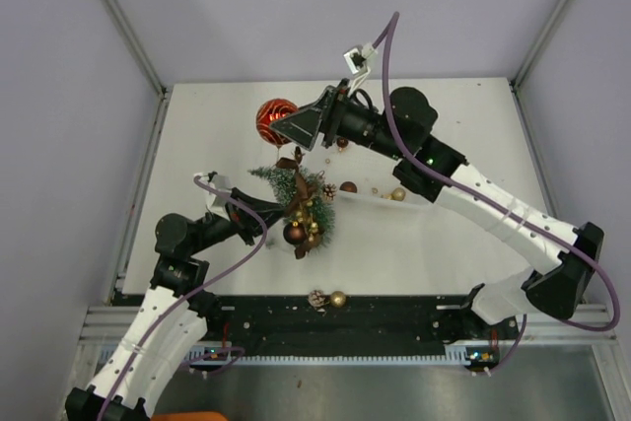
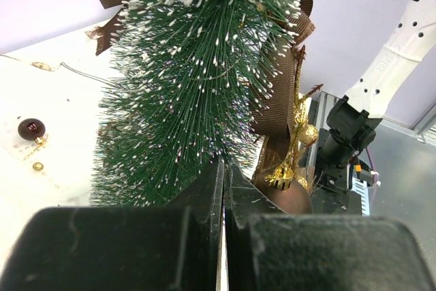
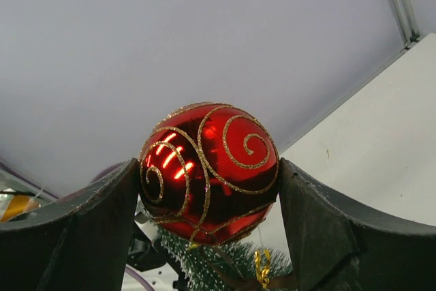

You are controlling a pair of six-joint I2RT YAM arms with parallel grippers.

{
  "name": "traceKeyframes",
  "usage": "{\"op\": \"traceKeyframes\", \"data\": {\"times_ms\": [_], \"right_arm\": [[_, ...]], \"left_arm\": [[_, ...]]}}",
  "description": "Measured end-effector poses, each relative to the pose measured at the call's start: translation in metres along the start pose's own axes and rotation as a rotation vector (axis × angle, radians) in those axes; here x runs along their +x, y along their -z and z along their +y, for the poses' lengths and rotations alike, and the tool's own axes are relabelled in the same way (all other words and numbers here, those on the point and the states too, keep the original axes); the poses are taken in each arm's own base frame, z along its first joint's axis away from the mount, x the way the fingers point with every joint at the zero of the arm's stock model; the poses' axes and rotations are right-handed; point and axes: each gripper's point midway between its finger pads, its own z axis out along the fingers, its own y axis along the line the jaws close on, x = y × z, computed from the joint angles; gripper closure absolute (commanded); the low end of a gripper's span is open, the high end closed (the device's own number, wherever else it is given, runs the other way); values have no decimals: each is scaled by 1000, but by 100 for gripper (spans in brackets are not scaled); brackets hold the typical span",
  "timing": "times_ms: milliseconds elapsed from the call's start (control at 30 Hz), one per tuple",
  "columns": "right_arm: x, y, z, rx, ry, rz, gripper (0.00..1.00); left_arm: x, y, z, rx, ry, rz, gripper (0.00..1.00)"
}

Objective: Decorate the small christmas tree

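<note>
Small christmas tree (image 1: 283,184): near the middle of the bench (image 1: 444,253), tilted, with its tip toward the far left in the overhead view. Its frosted green bristles fill the left wrist view. Whether its base sits on the bench cannot be told.
Already on the tree: a brown ribbon (image 2: 281,100) runs down one side, gold sprigs (image 2: 285,174) sit low on it, and a dark brown bauble (image 1: 294,234) hangs near its lower end.
Left tool (image 2: 223,168): fingers pressed fully together, right at the lower bristles of the tree. Whether anything thin is pinched between them cannot be told.
Right tool (image 3: 210,189): jaws spread wide and clamped on a red bauble (image 3: 208,168), one finger on each side of the ball.
Red bauble: glossy, with gold glitter swirls, held in the air beyond the tree's tip on the far side and not touching the bristles.
Loose on the bench, right of the tree: a pinecone (image 1: 328,190) just beside the branches, then a small brown bauble (image 1: 348,186), then a gold bauble (image 1: 397,194) under the right arm (image 1: 493,209).
Near edge of the bench: a gold ball (image 1: 337,298) touching a darker ornament (image 1: 317,298).
</note>
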Motion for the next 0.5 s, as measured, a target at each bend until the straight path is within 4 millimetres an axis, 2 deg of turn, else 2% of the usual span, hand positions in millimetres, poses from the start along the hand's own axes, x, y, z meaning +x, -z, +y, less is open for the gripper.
{"op": "traceKeyframes", "data": {"times_ms": [133, 500], "right_arm": [[5, 3, 1, -4, -20, 3, 43], [-18, 6, 44, -120, -1, -59, 45]], "left_arm": [[2, 0, 1, -5, 3, 1, 100], [1, -1, 3, -8, 0, -1, 100]]}}
